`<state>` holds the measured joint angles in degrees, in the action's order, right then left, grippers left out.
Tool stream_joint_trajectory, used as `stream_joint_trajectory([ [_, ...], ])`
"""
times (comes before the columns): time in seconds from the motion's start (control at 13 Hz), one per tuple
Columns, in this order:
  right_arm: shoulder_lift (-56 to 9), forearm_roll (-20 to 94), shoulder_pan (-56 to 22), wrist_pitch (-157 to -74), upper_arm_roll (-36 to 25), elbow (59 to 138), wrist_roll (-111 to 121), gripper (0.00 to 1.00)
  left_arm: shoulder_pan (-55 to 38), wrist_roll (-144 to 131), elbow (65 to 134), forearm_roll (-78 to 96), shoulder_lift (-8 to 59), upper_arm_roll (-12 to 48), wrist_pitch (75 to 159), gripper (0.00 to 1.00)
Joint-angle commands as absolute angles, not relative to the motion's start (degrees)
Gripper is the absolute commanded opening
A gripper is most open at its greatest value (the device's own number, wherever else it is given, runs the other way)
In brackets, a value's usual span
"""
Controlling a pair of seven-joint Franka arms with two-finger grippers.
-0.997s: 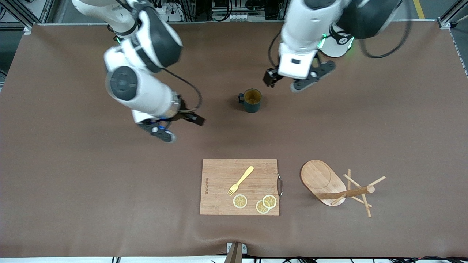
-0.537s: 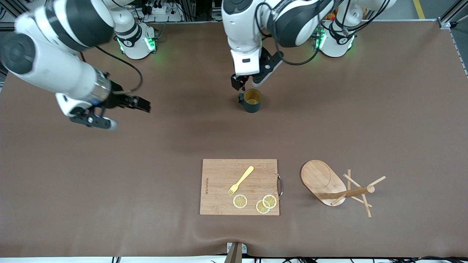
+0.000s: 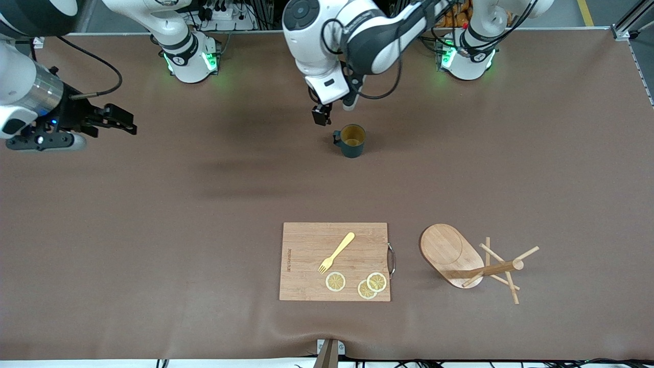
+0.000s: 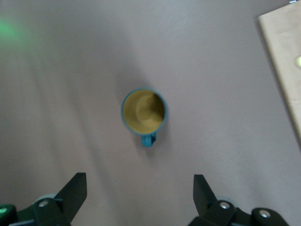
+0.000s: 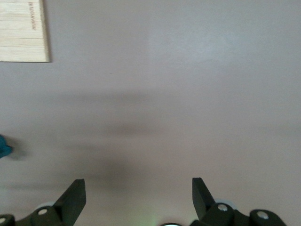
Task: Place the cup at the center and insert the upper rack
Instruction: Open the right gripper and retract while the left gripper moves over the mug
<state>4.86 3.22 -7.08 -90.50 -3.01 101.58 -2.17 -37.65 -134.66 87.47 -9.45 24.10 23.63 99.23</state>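
The cup (image 3: 351,140), dark teal with a yellow inside, stands upright on the brown table; in the left wrist view the cup (image 4: 144,111) shows from above with its handle toward my fingers. My left gripper (image 3: 337,108) hangs open and empty over the table just beside the cup, and its wrist view shows the left gripper (image 4: 139,181) with jaws wide apart. The upper rack (image 3: 449,250), a wooden mug tree, lies tipped on its side near the front camera. Out at its own end of the table, my right gripper (image 3: 46,141) is open and empty, also seen as the right gripper (image 5: 138,186).
A wooden cutting board (image 3: 306,245) lies beside the rack, toward the right arm's end, carrying a yellow fork (image 3: 337,252) and three lemon slices (image 3: 335,281). Its corner shows as the cutting board (image 4: 287,61) and the cutting board (image 5: 21,30).
The right arm swung away from the table's middle out to its own end. The left gripper moved from beside the cup toward the right arm's end, still high above the table.
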Motion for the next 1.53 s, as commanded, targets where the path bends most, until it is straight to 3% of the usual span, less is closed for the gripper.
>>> stream_joint_trajectory([
  [0.0,8.2,-0.3,-5.6,-91.0,-2.0,103.4,-0.3,1.0,-39.5,-143.5,87.4,-10.7,27.2,23.4,100.0,1.0],
  [0.61,9.5,0.3,3.3,-91.5,-2.0,105.0,11.2,1.0,-43.2,-153.6,96.8,-11.1,28.4,23.2,112.6,1.0],
  [1.0,9.5,3.3,5.1,-91.1,-2.0,105.2,11.1,1.0,-45.9,-158.5,95.9,-21.4,34.1,23.1,113.6,0.84],
  [1.46,9.5,3.0,5.3,-92.1,-1.9,105.1,11.2,1.0,-50.0,-160.1,89.7,-29.5,40.3,22.3,111.4,0.77],
])
